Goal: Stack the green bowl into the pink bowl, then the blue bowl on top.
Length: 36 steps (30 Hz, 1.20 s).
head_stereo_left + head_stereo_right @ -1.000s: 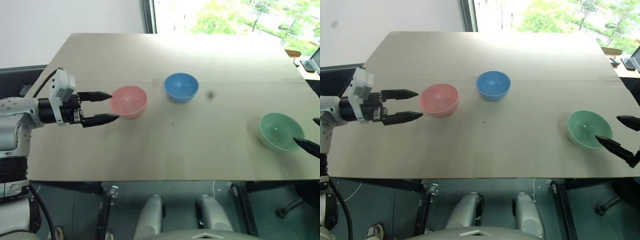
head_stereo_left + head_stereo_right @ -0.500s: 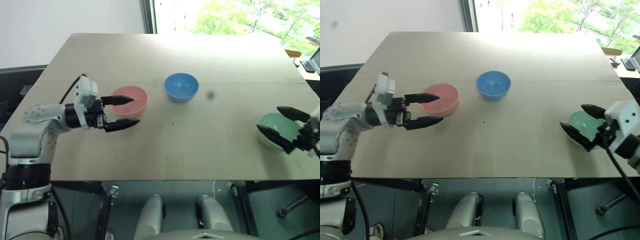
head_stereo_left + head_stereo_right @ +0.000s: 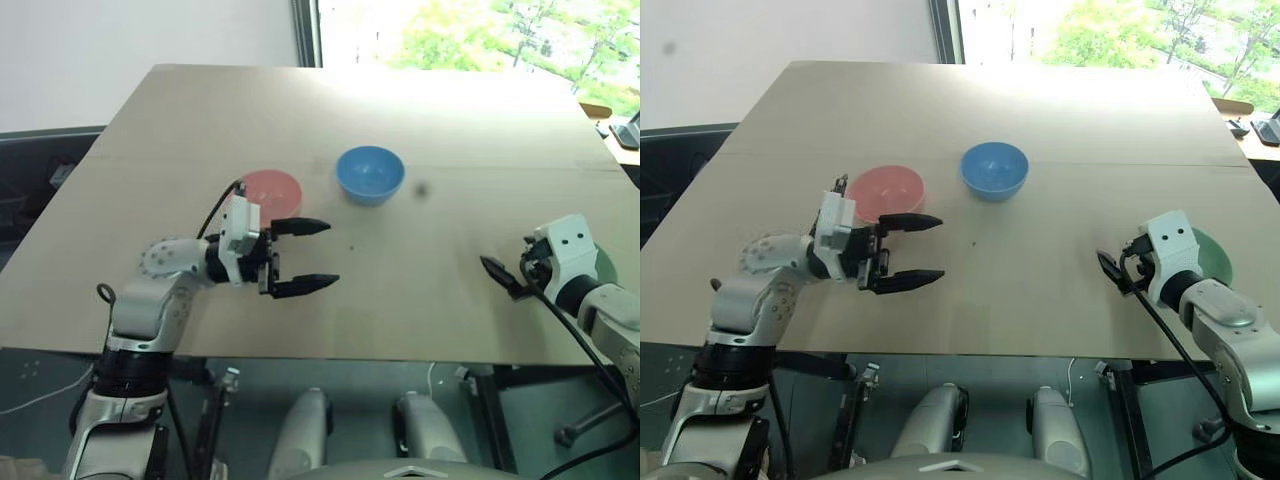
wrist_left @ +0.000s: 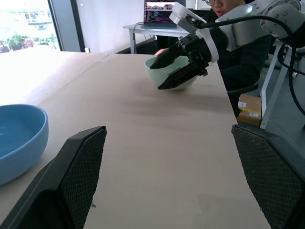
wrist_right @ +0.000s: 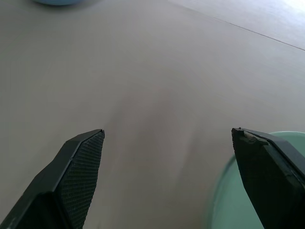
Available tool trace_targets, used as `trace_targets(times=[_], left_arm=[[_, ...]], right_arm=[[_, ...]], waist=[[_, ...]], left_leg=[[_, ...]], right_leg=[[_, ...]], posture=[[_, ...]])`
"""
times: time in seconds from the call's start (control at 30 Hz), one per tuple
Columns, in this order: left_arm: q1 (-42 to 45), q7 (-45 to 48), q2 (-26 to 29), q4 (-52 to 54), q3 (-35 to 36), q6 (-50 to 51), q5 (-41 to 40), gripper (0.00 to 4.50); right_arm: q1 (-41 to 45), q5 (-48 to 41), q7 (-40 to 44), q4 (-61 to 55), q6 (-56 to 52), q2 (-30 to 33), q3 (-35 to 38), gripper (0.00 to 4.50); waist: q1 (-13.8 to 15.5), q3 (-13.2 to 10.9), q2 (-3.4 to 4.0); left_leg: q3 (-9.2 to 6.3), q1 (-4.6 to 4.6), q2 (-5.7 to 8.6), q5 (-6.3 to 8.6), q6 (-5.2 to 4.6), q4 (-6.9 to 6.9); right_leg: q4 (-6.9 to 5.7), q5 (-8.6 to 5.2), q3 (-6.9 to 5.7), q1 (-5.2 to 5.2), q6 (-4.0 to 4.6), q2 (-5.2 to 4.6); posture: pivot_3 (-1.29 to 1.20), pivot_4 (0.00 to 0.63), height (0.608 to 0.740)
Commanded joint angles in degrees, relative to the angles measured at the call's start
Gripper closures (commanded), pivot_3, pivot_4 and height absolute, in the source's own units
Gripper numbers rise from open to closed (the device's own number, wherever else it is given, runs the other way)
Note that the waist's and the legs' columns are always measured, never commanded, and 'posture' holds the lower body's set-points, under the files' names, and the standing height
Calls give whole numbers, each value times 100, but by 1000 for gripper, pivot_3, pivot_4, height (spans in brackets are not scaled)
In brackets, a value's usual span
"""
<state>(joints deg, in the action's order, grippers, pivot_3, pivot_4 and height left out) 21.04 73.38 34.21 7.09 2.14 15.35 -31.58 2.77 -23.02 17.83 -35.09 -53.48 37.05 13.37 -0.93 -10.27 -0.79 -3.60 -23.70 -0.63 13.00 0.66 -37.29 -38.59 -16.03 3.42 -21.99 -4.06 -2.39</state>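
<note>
The left gripper (image 3: 908, 250) is seen over the near left part of the wooden table (image 3: 1040, 120), pointed toward the table's right side, its two black fingers spread wide with nothing held between them. Just behind it the pink bowl (image 3: 883, 191) sits upright on the table — one finger reaches in front of the bowl's near rim, and contact cannot be told. Further right and a little farther back, the blue bowl (image 3: 994, 170) stands upright, apart from the pink bowl and untouched.

Toward the right edge of the table the right gripper (image 4: 177, 64) is found at the green bowl (image 4: 172, 76). In the left wrist view its black fingers are seen parted wide, both passing in front of the bowl; the bowl rests on the table and no closed grip is shown. In the right wrist view the green rim is seen beside one finger (image 5: 269, 171), with bare table between the two fingers.

Beyond the right end of the table a seated person (image 4: 238, 59) and a laptop (image 4: 159, 11) on a desk are visible.
</note>
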Motion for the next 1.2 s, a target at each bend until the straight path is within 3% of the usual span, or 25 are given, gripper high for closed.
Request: trace_targets(times=[0.03,0.07,0.13,0.2,0.33,0.43,0.77,1.0,1.1,1.2], left_arm=[[60,-1037,-286,-112,191,-77,348,45],[45,-1599,-390,-146,268,17,562,45],[-12,-3417,-289,193,171,577,2107,45],[41,-3947,-228,446,83,1009,2497,45],[697,-3846,341,602,-612,2038,3132,45],[989,-3808,460,812,-807,2790,3173,45],[1377,-3037,1118,1309,-1610,3748,3195,45],[1682,-2931,1315,1172,-2144,4094,3420,45],[1851,-2830,1379,1066,-2372,4153,3485,764],[1975,-2749,1401,988,-2469,4159,3499,2096]], right_arm=[[39,190,209,-343,885,-80,-188,0],[39,192,337,-391,1236,-182,-283,0],[54,-131,960,-454,2291,-632,-474,0],[39,-212,1174,-330,2612,-815,-486,0],[201,-282,1942,106,3154,-696,-732,0],[331,-270,2396,389,3429,-591,-908,0],[933,-236,3298,1438,4082,-403,-994,0],[956,-204,3347,1569,4214,-299,-904,0],[917,-181,3292,1523,4218,-287,-898,0],[881,-161,3235,1484,4234,-283,-882,0]], waist=[[-7,0,0],[-9,0,0],[-27,0,-1],[-69,0,-1],[-30,-3,-13],[1,-3,-10],[-26,-6,-7],[3,-7,-7],[0,-7,-7],[-2,-7,-7]], left_leg=[[0,0,0,0,0,0],[1,1,0,0,0,0],[-1,3,-2,0,0,1],[-6,4,-7,0,0,2],[-11,-3,6,0,0,-7],[-16,1,6,0,0,-8],[-15,0,2,0,1,-1],[-15,-2,3,0,1,-1],[-15,-2,3,0,1,-1],[-14,-2,3,0,1,-1]], right_leg=[[0,0,0,0,0,0],[0,0,1,0,0,0],[-1,0,1,0,-1,2],[-1,0,1,1,-2,10],[0,1,-9,4,-3,-2],[-1,1,-16,8,-3,-2],[-1,0,-16,4,-1,1],[1,0,-16,4,-1,0],[0,0,-16,4,-1,0],[0,0,-15,3,-1,0]], posture=[[0,150,740],[0,150,740],[0,150,740],[0,150,740],[0,150,740],[0,150,740],[0,150,740],[0,150,740],[0,150,740],[0,150,740]])
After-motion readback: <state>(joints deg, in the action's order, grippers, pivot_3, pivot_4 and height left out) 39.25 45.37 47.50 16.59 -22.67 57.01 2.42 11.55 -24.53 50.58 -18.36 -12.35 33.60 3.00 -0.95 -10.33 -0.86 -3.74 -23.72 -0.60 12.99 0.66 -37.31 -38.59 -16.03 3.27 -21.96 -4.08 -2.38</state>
